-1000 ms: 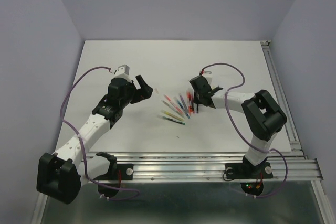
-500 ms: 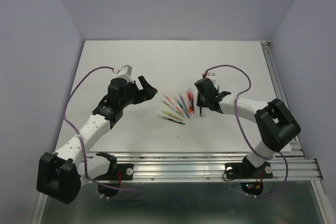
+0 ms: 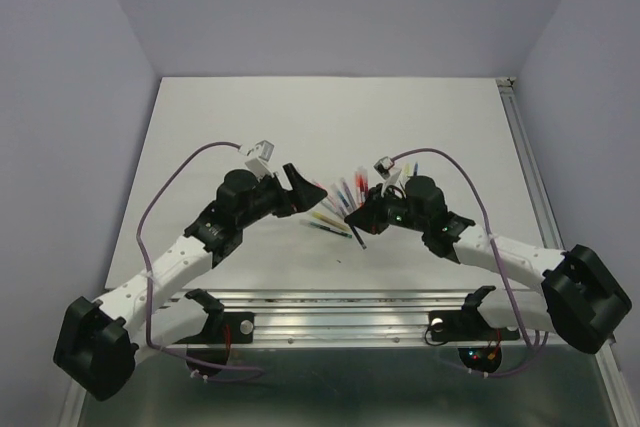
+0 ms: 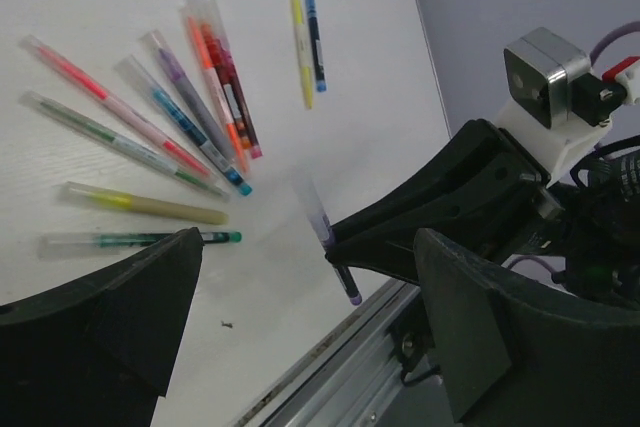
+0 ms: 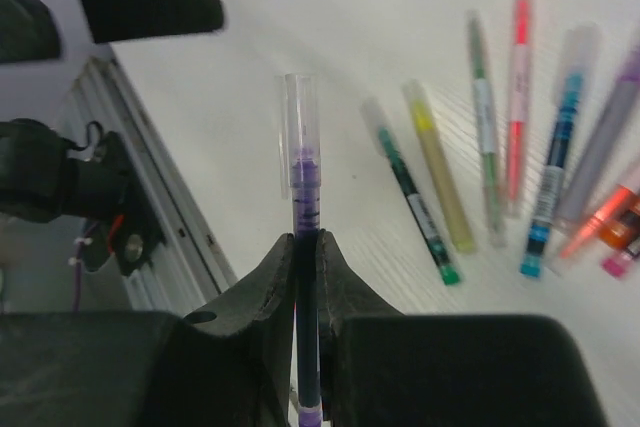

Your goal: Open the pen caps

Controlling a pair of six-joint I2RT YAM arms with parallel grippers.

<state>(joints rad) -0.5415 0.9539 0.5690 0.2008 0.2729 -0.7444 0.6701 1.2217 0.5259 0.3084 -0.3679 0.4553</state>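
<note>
Top external view has both arms leaning in over the white table (image 3: 250, 107), meeting just on the near side of a fan of thin coloured pens (image 3: 335, 209) lying flat. From where I stand, the right gripper (image 3: 356, 219) is pinched tight around a thin purple pen (image 5: 305, 209), holding it up off the table. The right wrist view shows it best: the black fingers (image 5: 262, 287) squeeze the barrel low down and the rest sticks out past them. The clear translucent cap (image 5: 297, 127) is on the far end of that pen, fully seated as far as I can tell.

The left gripper (image 4: 310, 282) is spread wide with nothing in it. In the left wrist view its two black fingers (image 4: 120, 307) frame the held pen, capped end toward them, not touching.

The loose pens are green, yellow, pink, blue, purple and orange-red, with a yellow and a blue one a bit apart. Several show pale see-through caps (image 4: 135, 72) on their ends, though I can't vouch for every one.
</note>
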